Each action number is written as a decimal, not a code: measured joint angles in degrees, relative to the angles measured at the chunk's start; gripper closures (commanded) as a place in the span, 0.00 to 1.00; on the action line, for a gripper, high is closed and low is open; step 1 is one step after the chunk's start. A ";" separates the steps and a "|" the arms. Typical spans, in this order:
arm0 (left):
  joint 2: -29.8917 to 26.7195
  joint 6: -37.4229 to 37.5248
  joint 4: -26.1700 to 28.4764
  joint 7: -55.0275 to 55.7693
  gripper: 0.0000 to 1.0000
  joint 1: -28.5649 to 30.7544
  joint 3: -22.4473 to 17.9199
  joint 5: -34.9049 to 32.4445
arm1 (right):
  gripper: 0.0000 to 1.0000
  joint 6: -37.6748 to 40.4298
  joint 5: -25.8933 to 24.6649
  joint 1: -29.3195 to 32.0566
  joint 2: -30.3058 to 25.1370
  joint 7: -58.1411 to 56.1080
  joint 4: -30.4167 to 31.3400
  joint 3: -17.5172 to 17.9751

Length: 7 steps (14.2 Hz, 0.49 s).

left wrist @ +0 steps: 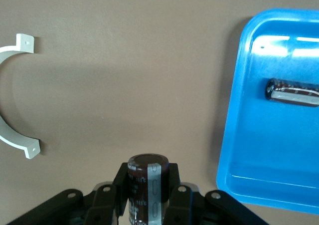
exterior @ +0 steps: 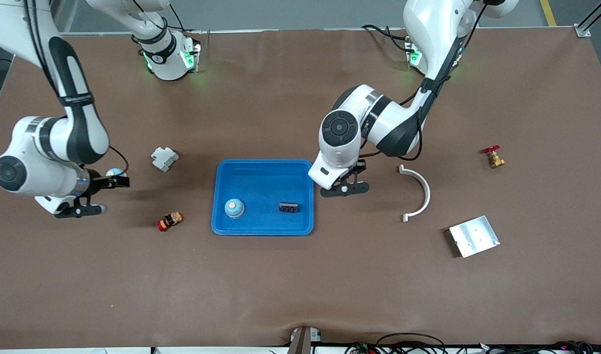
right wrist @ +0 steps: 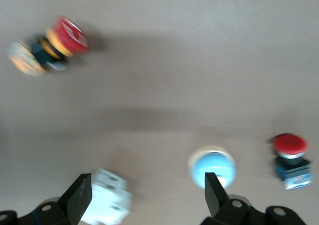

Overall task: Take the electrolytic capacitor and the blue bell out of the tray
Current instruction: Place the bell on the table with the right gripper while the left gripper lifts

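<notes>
Left pincer [left wrist: 147, 195] is clamped on a dark brown cylindrical capacitor with a grey stripe [left wrist: 147, 187], held upright between the fingers. It hangs over bare brown tabletop [exterior: 300, 275] just beside the blue plastic tray [exterior: 221, 196], at the tray's edge toward the left arm's end.

Inside the tray: a light blue dome bell with a pale round top [exterior: 234, 207] and a second dark capacitor lying on its side [exterior: 289, 207], well apart from each other. That one shows in the left wrist view too [left wrist: 293, 92].

Right pincer [exterior: 86, 196] is over the tabletop toward the right arm's end, fingers [right wrist: 79, 199] spread wide, nothing held. A second light blue dome bell [right wrist: 212, 166] sits on the tabletop beneath it, close to one fingertip; can't tell if they touch.

Other items:
- white plastic clip block [exterior: 164, 158], farther from the front camera than the red-capped push button lying on its side [exterior: 169, 221]
- upright red mushroom button on a blue base [right wrist: 291, 160], seen in the right wrist view only
- white curved half-ring bracket [exterior: 418, 192], near the left pincer
- square metal plate [exterior: 473, 236], nearer the camera than the bracket
- small brass valve with red handle [exterior: 493, 156], toward the left arm's end
</notes>
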<state>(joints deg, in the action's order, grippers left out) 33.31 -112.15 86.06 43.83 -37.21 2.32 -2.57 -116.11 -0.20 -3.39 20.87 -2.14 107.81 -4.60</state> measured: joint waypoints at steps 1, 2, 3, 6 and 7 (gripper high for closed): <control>-0.38 -1.78 1.52 -0.93 1.00 -0.04 0.21 0.00 | 0.00 -0.06 0.79 -2.29 0.22 4.55 -0.65 0.35; -0.93 -4.13 3.58 -1.67 1.00 -0.10 0.41 -0.11 | 0.00 -0.15 2.62 -4.35 0.75 8.64 -1.49 0.78; -1.62 -6.62 5.89 -2.16 1.00 -0.16 0.50 -0.61 | 0.00 -0.22 4.58 -5.92 1.67 12.35 -2.73 1.44; -3.64 -15.09 13.78 -2.31 1.00 -0.21 0.56 -2.95 | 0.00 -0.49 6.85 -11.01 6.92 27.43 -9.10 2.87; -4.26 -18.43 16.57 -2.31 1.00 -0.19 0.56 -3.92 | 0.00 -0.76 6.96 -13.17 9.07 33.16 -11.27 3.05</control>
<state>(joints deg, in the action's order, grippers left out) 29.05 -130.57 102.63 41.53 -37.40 2.88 -6.49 -116.87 6.76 -16.57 29.94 31.02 96.54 -1.55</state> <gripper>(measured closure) 0.656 0.000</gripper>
